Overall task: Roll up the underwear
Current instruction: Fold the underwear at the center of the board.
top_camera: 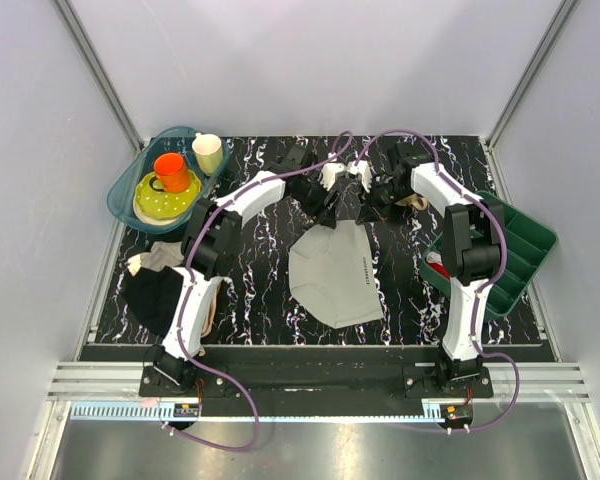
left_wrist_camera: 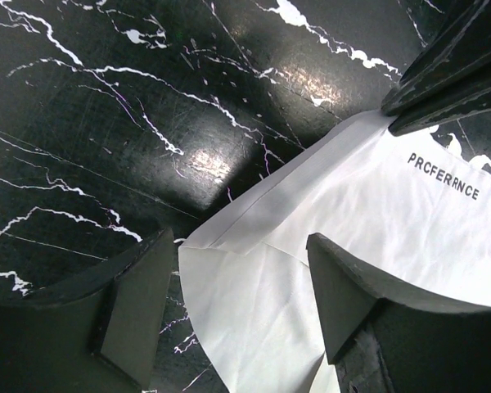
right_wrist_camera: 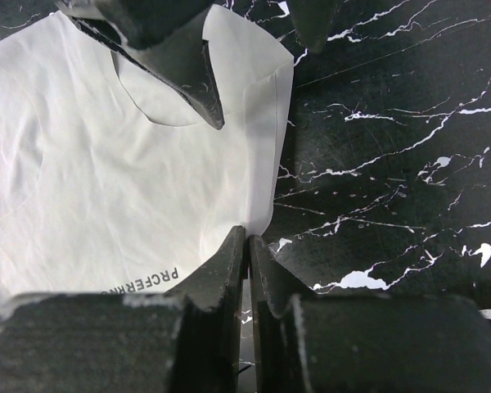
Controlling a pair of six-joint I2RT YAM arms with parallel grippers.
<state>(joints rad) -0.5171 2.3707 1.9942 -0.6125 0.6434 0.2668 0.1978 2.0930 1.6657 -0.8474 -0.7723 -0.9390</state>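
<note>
The light grey underwear (top_camera: 335, 275) lies flat on the black marbled table, its waistband edge toward the right. It carries small black lettering (left_wrist_camera: 443, 175). My left gripper (top_camera: 325, 212) is open, and its fingers (left_wrist_camera: 131, 303) stand on either side of a far corner of the underwear (left_wrist_camera: 262, 270). My right gripper (top_camera: 364, 214) is shut with its tips (right_wrist_camera: 247, 239) pinching the other far corner of the underwear (right_wrist_camera: 131, 172). Each wrist view shows the other gripper's dark fingers at its top edge.
A teal bin (top_camera: 125, 185) at the back left holds a yellow plate (top_camera: 165, 203), an orange mug (top_camera: 170, 170) and a beige mug (top_camera: 209, 152). A black cloth (top_camera: 155, 295) and a tan cloth (top_camera: 160, 258) lie at the left. A green tray (top_camera: 525, 245) stands at the right with a red and white bundle (top_camera: 438, 265).
</note>
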